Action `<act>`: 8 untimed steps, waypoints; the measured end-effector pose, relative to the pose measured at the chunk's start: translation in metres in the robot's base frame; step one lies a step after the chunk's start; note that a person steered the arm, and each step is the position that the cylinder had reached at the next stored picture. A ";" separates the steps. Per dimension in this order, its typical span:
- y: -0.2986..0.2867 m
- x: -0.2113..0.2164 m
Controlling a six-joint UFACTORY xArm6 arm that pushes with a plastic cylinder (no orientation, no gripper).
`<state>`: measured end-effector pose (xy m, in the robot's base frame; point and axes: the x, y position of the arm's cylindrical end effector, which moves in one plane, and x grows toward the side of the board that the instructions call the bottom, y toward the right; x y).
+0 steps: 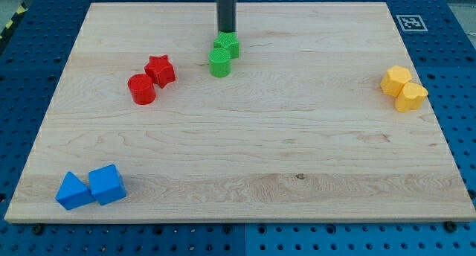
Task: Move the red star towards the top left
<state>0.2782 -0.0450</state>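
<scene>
My tip [226,31] grips nothing, resting against the green blocks [222,55]; the red star [161,70] lies at eight o'clock. No readable writing.

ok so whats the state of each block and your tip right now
red star: flat on the board, touching the red cylinder, not at the top left
red cylinder: upright
green blocks: two, touching
yellow blocks: two, touching, near the view's right edge
blue blocks: two, touching, view's bottom left
my tip: at the top of the green blocks, apart from the red star
</scene>
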 end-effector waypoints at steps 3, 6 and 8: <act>-0.074 -0.004; -0.074 0.014; -0.074 0.022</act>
<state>0.2998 -0.1189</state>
